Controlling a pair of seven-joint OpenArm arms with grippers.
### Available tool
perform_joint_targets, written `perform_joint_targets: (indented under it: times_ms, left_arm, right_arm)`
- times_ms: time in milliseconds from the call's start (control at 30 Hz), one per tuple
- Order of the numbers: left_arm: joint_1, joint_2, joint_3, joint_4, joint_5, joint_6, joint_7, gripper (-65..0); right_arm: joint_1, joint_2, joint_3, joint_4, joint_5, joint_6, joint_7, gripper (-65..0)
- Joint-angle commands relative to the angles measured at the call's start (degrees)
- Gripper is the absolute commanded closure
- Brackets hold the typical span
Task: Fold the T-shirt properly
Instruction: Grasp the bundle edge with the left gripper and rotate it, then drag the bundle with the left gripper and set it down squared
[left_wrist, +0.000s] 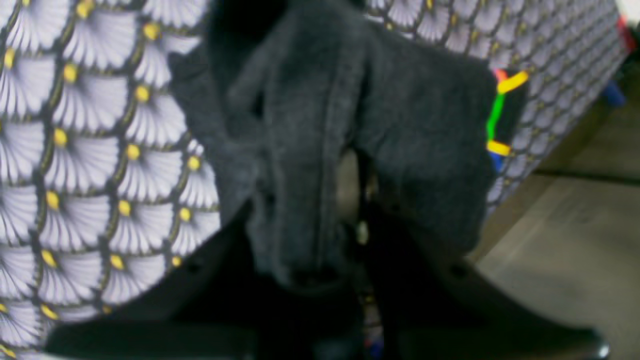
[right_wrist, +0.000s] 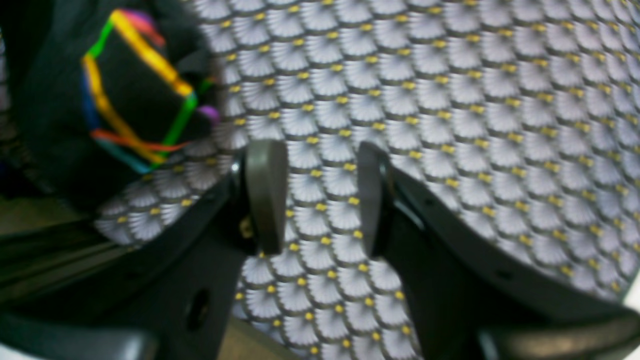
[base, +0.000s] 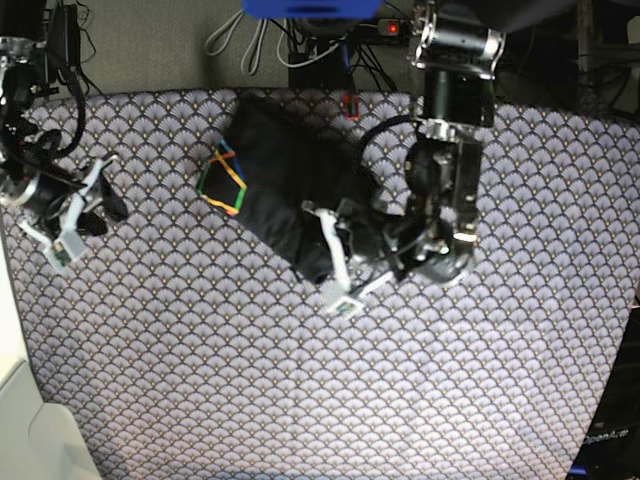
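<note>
The dark charcoal T-shirt (base: 285, 185) lies bunched in a slanted heap at the back middle of the table, its coloured outline print (base: 222, 180) facing up on its left side. My left gripper (base: 320, 262) is at the heap's near edge. In the left wrist view it (left_wrist: 320, 245) is shut on a thick fold of the T-shirt (left_wrist: 310, 150), which rises from between its fingers. Far to the left, my right gripper (base: 100, 208) hangs over bare tablecloth. Its fingers (right_wrist: 265, 195) stand apart with nothing between them (right_wrist: 320, 197), and the T-shirt's print (right_wrist: 135, 85) shows at upper left.
A tablecloth with a fan pattern of grey and yellow (base: 300, 380) covers the whole table. Its edge and the floor (left_wrist: 565, 240) lie far to the right of the left gripper. Cables and a power strip (base: 340, 50) sit behind the table's far edge.
</note>
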Motion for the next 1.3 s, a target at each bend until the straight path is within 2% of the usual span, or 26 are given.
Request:
perform_joint_targets:
  times_ms: [0, 200, 400, 467, 800, 1067, 1267]
  left_arm:
    - [-2.6, 1.2, 1.5, 0.9, -0.1, -0.1, -2.1, -0.5]
    - [-6.1, 3.3, 8.5, -4.1, 6.3, -0.2, -4.6, -0.5]
    - [-8.7, 3.9, 17.1, -9.0, 9.8, -0.2, -12.8, -0.5]
    - [-9.9, 3.9, 20.4, -9.4, 11.3, -0.2, -14.0, -0.5]
    - [-15.8, 4.3, 27.7, -9.5, 12.6, -0.1, -14.6, -0.5]
    - [-19.4, 4.3, 35.5, -14.8, 17.3, -0.6, -17.3, -0.5]
    - [-21.3, 4.3, 37.3, -16.2, 17.3, -0.6, -17.4, -0.5]
  right_arm:
    - [0.4, 1.0, 1.3, 0.7, 0.8, 0.2, 1.1, -24.0]
    - [-0.6, 1.0, 5.5, 0.7, 0.7, 0.2, 1.0, -24.0]
    - [-2.2, 1.0, 9.8, 0.7, 0.7, 0.2, 1.0, -24.0]
    - [-2.3, 1.0, 10.3, 0.7, 0.7, 0.2, 1.0, -24.0]
    - [-3.4, 1.0, 12.3, 0.7, 0.7, 0.2, 1.0, -24.0]
    - [-3.5, 1.0, 12.3, 0.7, 0.7, 0.2, 1.0, -24.0]
    - [-3.5, 1.0, 12.3, 0.7, 0.7, 0.2, 1.0, -24.0]
